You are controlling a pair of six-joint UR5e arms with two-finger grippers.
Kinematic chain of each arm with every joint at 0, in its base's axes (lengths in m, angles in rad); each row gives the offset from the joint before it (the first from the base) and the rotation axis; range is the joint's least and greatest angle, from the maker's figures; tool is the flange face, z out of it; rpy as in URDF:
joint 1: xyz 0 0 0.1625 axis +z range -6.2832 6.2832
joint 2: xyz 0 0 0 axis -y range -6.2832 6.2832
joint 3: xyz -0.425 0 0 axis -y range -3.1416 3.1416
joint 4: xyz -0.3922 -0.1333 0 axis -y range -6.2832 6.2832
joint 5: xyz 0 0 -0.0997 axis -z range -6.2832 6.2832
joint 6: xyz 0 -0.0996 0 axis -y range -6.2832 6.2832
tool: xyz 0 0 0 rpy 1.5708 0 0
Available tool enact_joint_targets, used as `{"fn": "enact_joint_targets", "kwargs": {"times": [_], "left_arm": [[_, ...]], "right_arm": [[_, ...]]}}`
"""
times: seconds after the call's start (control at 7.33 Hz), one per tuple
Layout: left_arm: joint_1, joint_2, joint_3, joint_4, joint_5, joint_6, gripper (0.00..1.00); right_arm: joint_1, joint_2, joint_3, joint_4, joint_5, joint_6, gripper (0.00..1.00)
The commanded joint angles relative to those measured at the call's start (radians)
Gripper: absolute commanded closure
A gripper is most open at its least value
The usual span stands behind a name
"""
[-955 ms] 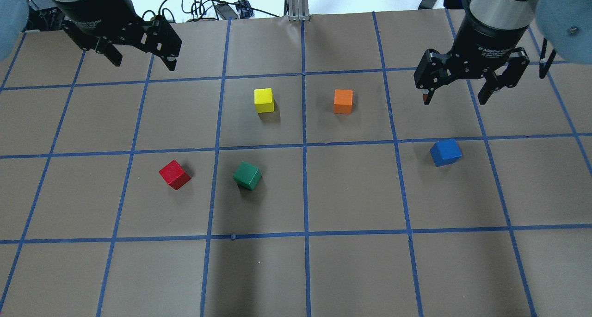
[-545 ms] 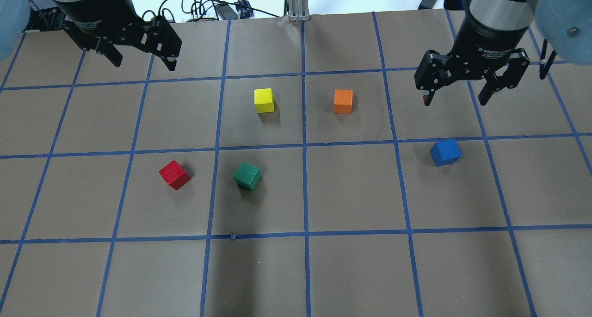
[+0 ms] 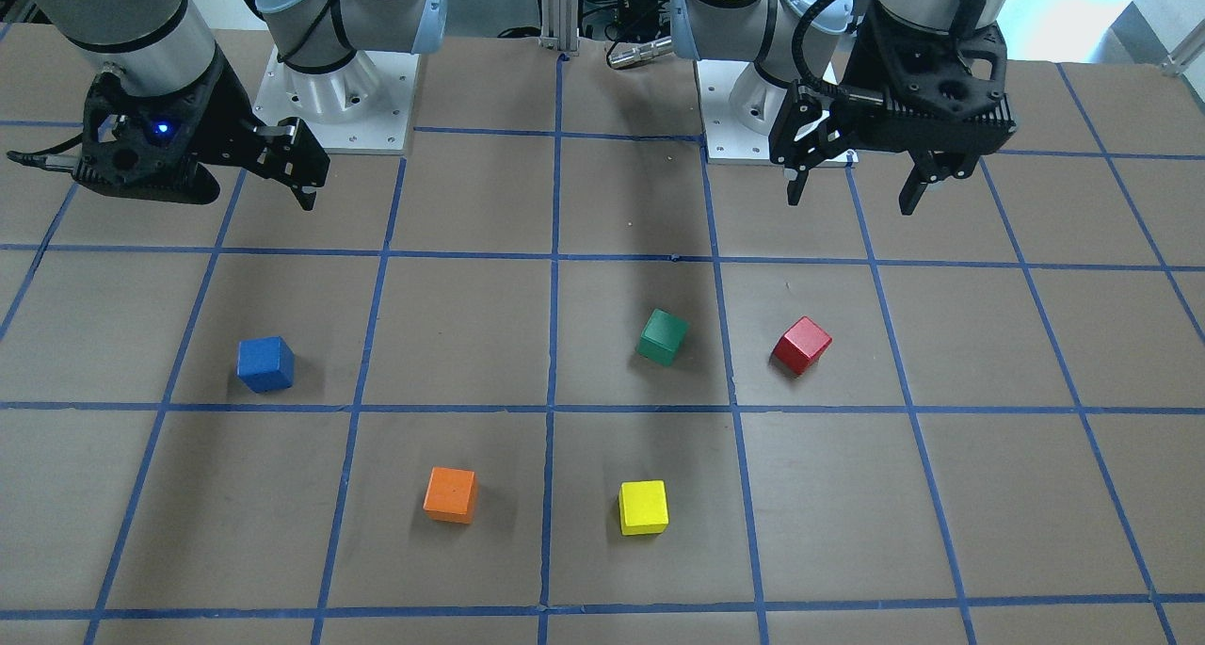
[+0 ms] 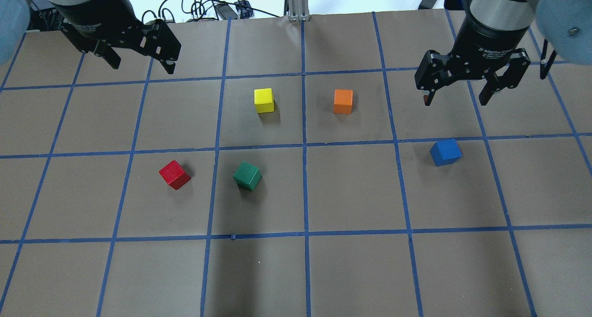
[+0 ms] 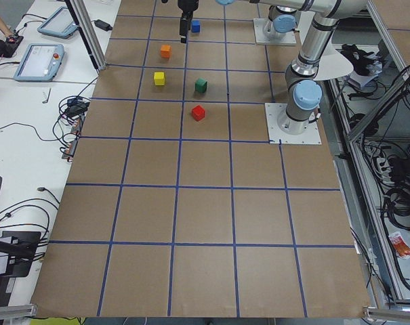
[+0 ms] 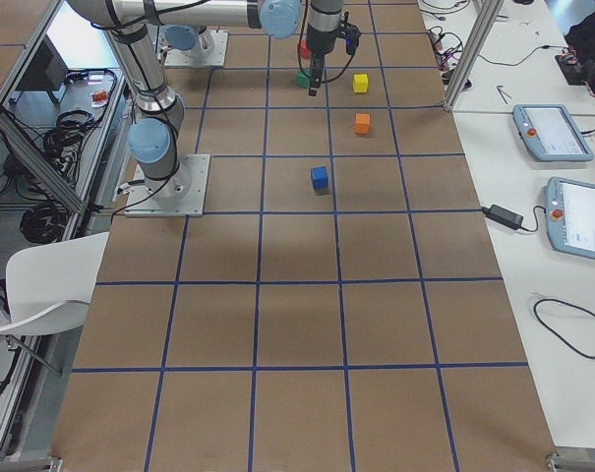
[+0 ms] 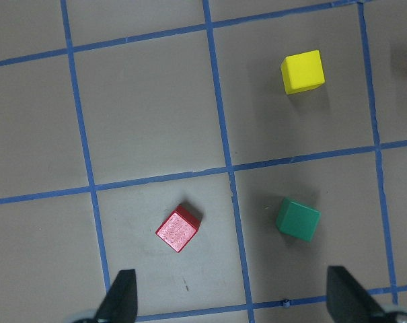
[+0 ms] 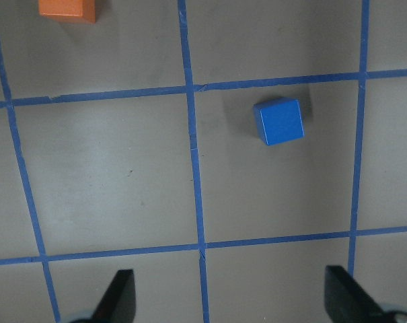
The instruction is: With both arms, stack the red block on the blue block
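Note:
The red block [image 4: 175, 174] lies on the brown gridded table, left of centre; it also shows in the front view [image 3: 802, 345] and the left wrist view [image 7: 178, 229]. The blue block [image 4: 445, 152] lies on the right side and shows in the right wrist view [image 8: 278, 121]. My left gripper [image 4: 141, 65] is open and empty, raised over the far left of the table, well beyond the red block. My right gripper [image 4: 455, 102] is open and empty, raised just beyond the blue block. Both blocks rest alone on the table.
A green block [image 4: 247, 175] sits just right of the red one. A yellow block [image 4: 264, 100] and an orange block [image 4: 343, 101] sit farther back near the middle. Cables [image 4: 203, 4] and a metal post [image 4: 297, 2] lie at the far edge.
My left gripper has barely moved. My right gripper has barely moved. No block has moved.

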Motion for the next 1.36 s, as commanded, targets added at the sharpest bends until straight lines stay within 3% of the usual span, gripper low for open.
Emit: {"fn": "enact_joint_targets", "kwargs": {"times": [0.0,0.41,0.82,1.09,1.23], "left_arm": [[0.028,-0.022,0.026,-0.069,-0.033,-0.008,0.00],[0.074,-0.068,0.123,-0.183,-0.033,-0.065,0.00],[0.025,-0.053,0.076,-0.174,-0.025,-0.067,0.00],[0.057,-0.056,-0.033,-0.057,-0.028,-0.071,0.00],[0.068,-0.060,-0.137,0.096,-0.025,-0.068,0.00]], "right_arm": [[-0.001,0.000,0.016,0.000,-0.005,0.003,0.00],[-0.001,0.000,0.019,0.000,-0.006,0.003,0.00],[-0.001,0.000,0.019,0.000,-0.009,0.003,0.00],[-0.001,0.000,0.019,0.002,-0.011,0.001,0.00],[-0.001,0.000,0.019,0.000,-0.011,0.001,0.00]]}}
